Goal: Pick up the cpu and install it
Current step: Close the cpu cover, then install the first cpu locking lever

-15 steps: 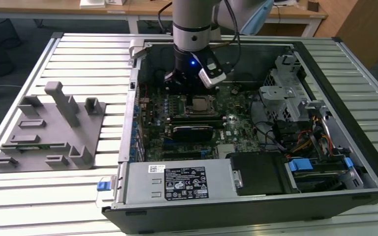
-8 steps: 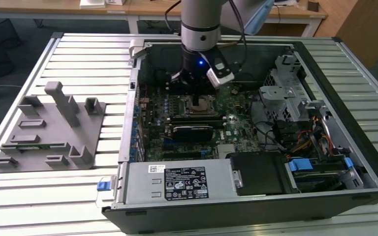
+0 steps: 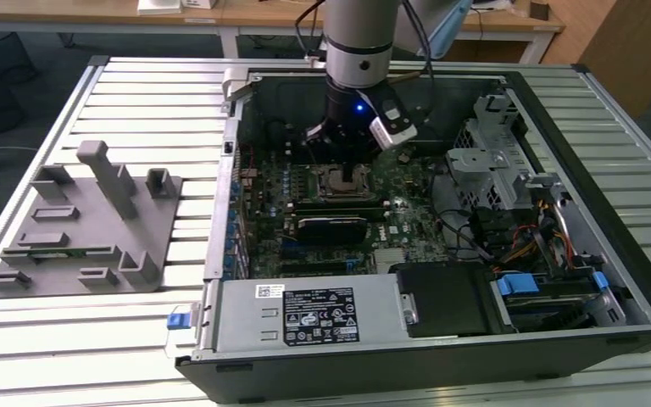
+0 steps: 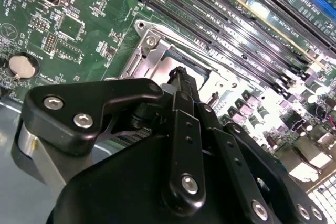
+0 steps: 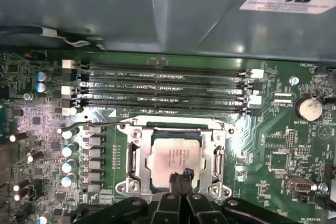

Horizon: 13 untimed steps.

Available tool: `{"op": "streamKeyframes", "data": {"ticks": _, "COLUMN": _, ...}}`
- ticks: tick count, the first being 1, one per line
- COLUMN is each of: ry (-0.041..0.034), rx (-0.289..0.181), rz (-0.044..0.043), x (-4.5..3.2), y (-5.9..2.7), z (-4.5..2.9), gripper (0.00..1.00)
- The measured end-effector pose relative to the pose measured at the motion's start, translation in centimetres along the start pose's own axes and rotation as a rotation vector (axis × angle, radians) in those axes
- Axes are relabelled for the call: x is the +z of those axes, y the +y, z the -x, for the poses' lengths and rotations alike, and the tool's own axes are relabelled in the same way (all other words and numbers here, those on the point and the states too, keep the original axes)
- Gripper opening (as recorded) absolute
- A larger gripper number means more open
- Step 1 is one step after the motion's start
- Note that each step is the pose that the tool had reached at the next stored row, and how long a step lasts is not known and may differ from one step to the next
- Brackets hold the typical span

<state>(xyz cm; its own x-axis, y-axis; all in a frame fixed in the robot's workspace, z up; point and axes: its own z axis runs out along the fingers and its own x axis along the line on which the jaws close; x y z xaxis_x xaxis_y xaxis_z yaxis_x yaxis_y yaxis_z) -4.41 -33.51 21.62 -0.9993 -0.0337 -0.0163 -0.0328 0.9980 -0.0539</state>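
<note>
Holding my tool [image 5: 181,176] pinched together, I find the cpu [image 5: 173,153] lying flat in its socket [image 5: 132,153], right beneath the tips.

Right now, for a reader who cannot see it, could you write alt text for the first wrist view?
A silver-topped cpu lies inside the metal socket frame on a green motherboard, with the black gripper shut, its tips at the chip's edge. Long memory slots run beside the socket.
</note>
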Motion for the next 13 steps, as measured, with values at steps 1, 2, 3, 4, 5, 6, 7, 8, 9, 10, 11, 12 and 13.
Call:
{"op": "streamKeyframes", "data": {"ticks": 1, "ry": 0.0000, "rx": 0.000, "rz": 0.0001, "x": -0.09, "y": 0.00, "z": 0.00, "gripper": 0.11}}
{"op": "streamKeyframes", "data": {"ticks": 2, "ry": -0.0001, "rx": 0.000, "rz": 0.0003, "x": -0.24, "y": 0.00, "z": 0.01, "gripper": 0.11}}
{"op": "streamKeyframes", "data": {"ticks": 3, "ry": -0.0002, "rx": 0.000, "rz": 0.0004, "x": -0.47, "y": -0.02, "z": 0.01, "gripper": 0.11}}
{"op": "streamKeyframes", "data": {"ticks": 4, "ry": -0.0001, "rx": 0.000, "rz": 0.0003, "x": -0.73, "y": -0.03, "z": 0.01, "gripper": 0.11}}
{"op": "streamKeyframes", "data": {"ticks": 5, "ry": -0.0001, "rx": 0.000, "rz": 0.0002, "x": -1.01, "y": -0.05, "z": 0.02, "gripper": 0.11}}
{"op": "streamKeyframes", "data": {"ticks": 6, "ry": -0.0001, "rx": 0.000, "rz": 0.0003, "x": -1.25, "y": -0.06, "z": 0.02, "gripper": 0.11}}
{"op": "streamKeyframes", "data": {"ticks": 7, "ry": -0.0001, "rx": 0.000, "rz": 0.0002, "x": -1.40, "y": -0.07, "z": 0.03, "gripper": 0.11}}
{"op": "streamKeyframes", "data": {"ticks": 8, "ry": -0.0002, "rx": 0.000, "rz": 0.0004, "x": -1.44, "y": -0.07, "z": 0.03, "gripper": 0.11}}
{"op": "streamKeyframes", "data": {"ticks": 9, "ry": -0.0003, "rx": 0.000, "rz": 0.0009, "x": -1.43, "y": -0.06, "z": 0.03, "gripper": 0.11}}
{"op": "streamKeyframes", "data": {"ticks": 10, "ry": -0.0004, "rx": 0.000, "rz": 0.0009, "x": -1.43, "y": -0.06, "z": 0.03, "gripper": 0.11}}
{"op": "streamKeyframes", "data": {"ticks": 11, "ry": -0.0002, "rx": 0.000, "rz": 0.0013, "x": -1.45, "y": -0.07, "z": 0.03, "gripper": 0.11}}
{"op": "streamKeyframes", "data": {"ticks": 12, "ry": -0.0002, "rx": 0.000, "rz": 0.0019, "x": -1.45, "y": -0.07, "z": 0.03, "gripper": 0.11}}
{"op": "streamKeyframes", "data": {"ticks": 13, "ry": -0.0002, "rx": 0.000, "rz": 0.0019, "x": -1.45, "y": -0.07, "z": 0.03, "gripper": 0.11}}
